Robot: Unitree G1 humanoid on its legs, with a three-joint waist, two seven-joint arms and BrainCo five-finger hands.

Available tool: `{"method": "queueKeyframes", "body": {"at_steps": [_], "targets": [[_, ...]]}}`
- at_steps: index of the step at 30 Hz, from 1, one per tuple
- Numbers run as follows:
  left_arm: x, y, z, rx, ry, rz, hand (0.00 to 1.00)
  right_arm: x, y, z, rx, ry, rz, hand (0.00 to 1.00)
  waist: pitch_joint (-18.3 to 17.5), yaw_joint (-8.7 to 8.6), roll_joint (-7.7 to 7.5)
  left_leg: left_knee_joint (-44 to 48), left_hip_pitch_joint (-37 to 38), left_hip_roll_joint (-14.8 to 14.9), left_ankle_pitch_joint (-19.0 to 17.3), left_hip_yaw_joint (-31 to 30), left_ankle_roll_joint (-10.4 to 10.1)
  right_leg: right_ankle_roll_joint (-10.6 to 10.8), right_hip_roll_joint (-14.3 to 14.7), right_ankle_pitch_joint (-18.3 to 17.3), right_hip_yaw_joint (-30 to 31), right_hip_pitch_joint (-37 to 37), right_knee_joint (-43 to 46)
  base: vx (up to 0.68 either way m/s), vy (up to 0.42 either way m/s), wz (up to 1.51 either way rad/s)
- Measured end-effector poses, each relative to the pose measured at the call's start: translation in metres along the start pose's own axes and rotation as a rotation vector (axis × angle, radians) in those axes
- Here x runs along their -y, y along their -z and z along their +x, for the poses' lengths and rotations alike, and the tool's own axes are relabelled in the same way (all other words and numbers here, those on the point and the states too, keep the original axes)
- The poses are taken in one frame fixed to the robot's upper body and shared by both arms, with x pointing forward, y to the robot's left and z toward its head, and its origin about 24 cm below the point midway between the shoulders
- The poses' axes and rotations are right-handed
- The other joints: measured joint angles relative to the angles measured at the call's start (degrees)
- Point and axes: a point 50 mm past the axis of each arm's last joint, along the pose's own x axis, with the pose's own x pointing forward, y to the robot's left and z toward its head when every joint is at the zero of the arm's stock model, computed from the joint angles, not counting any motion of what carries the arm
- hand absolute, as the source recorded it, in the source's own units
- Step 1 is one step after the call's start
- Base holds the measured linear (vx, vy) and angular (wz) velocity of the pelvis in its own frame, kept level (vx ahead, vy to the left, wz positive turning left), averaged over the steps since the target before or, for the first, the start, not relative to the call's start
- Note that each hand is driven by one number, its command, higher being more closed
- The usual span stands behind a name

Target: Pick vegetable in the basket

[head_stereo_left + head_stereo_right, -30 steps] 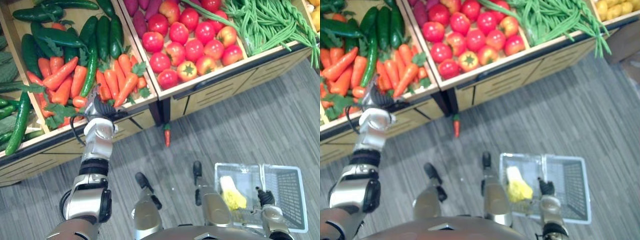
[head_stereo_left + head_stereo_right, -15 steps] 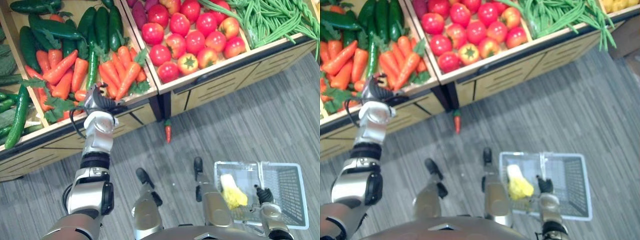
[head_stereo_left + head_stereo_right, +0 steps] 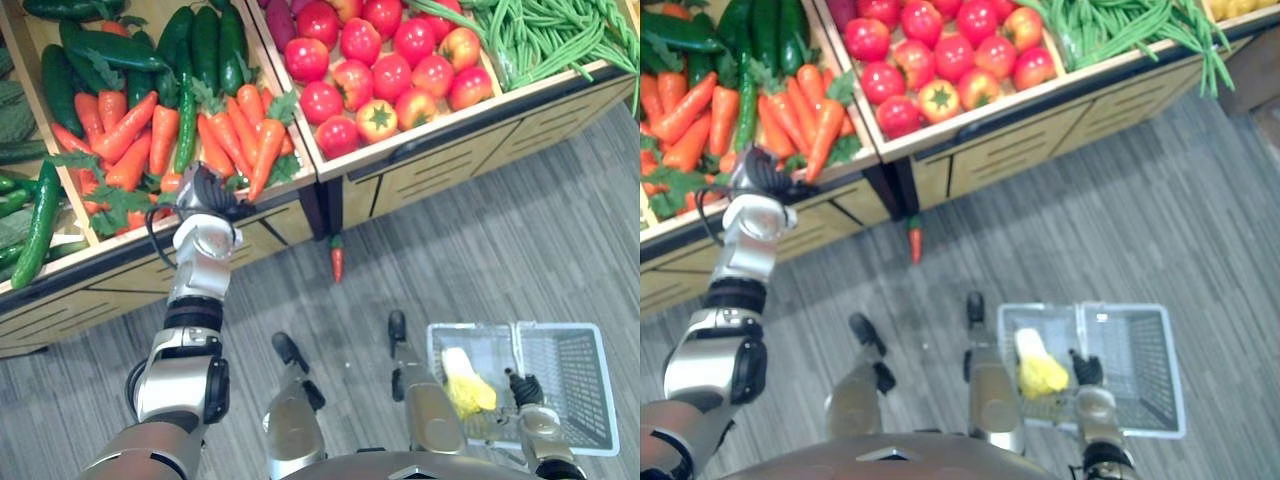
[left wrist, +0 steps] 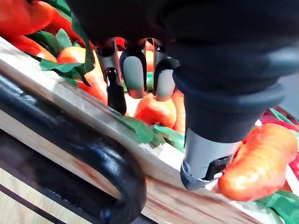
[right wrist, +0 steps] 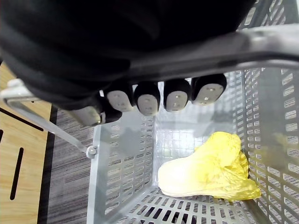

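My left hand (image 3: 205, 195) reaches over the front edge of the carrot bin (image 3: 150, 140). Its fingers (image 4: 133, 72) are curled down onto a small orange carrot (image 4: 156, 111) lying among green leaves just behind the wooden rim, with the thumb on the near side. My right hand (image 3: 525, 390) hangs low at the right, its fingers (image 5: 147, 98) wrapped round the handle (image 5: 261, 44) of a pale mesh basket (image 3: 1090, 308). A yellow cabbage (image 5: 205, 170) lies inside the basket.
The wooden stand also holds cucumbers (image 3: 205, 45), tomatoes (image 3: 380, 70) and green beans (image 3: 540, 35). A black rail (image 4: 70, 154) runs along the stand's front. One carrot (image 3: 337, 260) lies on the grey floor below the stand.
The left hand's fingers have curled from straight to shut over the carrot at the bin's front edge. The camera has shifted a little. The right hand and basket have stayed put.
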Motion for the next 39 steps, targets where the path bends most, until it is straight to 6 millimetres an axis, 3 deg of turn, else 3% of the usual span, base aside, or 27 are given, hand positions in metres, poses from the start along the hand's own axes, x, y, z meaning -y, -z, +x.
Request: {"method": "queueKeyframes", "body": {"at_steps": [1,17,22,26,35,39], "targets": [[0.001,-0.001,0.0,0.005,0.003,0.007,0.0,0.0,0.0,0.0,0.001,0.0,0.0,1.0,0.0,0.0,0.0,0.0,0.0,0.0,0.0,0.0,0.0,0.0,0.0,0.0,0.0,0.0,0.0,0.0,0.0,0.0],[-0.001,0.005,-0.001,-0.048,-0.023,-0.008,0.0,-0.006,0.006,-0.001,-0.026,-0.015,0.005,1.0,-0.2,-0.43,-0.8,0.0,1.3,-0.3,0.4,-0.6,0.1,0.3,0.1,0.2,-0.2,1.6,0.0,-0.01,-0.028,0.0],[-0.004,0.029,-0.011,-0.142,-0.094,-0.089,0.0,-0.013,0.007,-0.001,-0.043,-0.033,0.014,1.0,-0.3,-1.88,-1.67,0.0,3.3,-0.3,0.2,-0.7,0.1,0.0,0.1,0.0,-0.6,3.6,-0.2,-0.01,-0.028,-0.01],[-0.006,0.046,-0.016,-0.255,-0.201,-0.295,0.0,-0.011,0.015,-0.002,-0.083,-0.023,0.027,1.0,-0.4,-2.04,-1.69,0.0,5.4,-0.1,-0.2,-0.5,0.1,-0.3,0.5,-0.2,-0.3,5.6,-0.7,0.01,-0.035,-0.06],[-0.001,0.059,-0.024,-0.318,-0.258,-0.376,0.0,-0.01,0.017,-0.003,-0.09,-0.024,-0.009,1.0,-0.5,-3.2,-1.47,0.0,7.3,-0.5,-1.0,-0.3,0.3,-0.9,0.6,-0.7,-0.4,7.6,-0.9,0.0,-0.003,-0.01],[0.014,0.07,-0.039,-0.371,-0.25,-0.39,0.0,-0.01,0.02,-0.003,-0.103,-0.021,-0.009,1.0,-0.9,-3.34,-0.94,0.0,9.0,-0.5,-1.6,-0.2,0.1,-1.3,0.5,-1.0,-0.4,9.2,-1.1,0.02,-0.004,-0.01]]}}
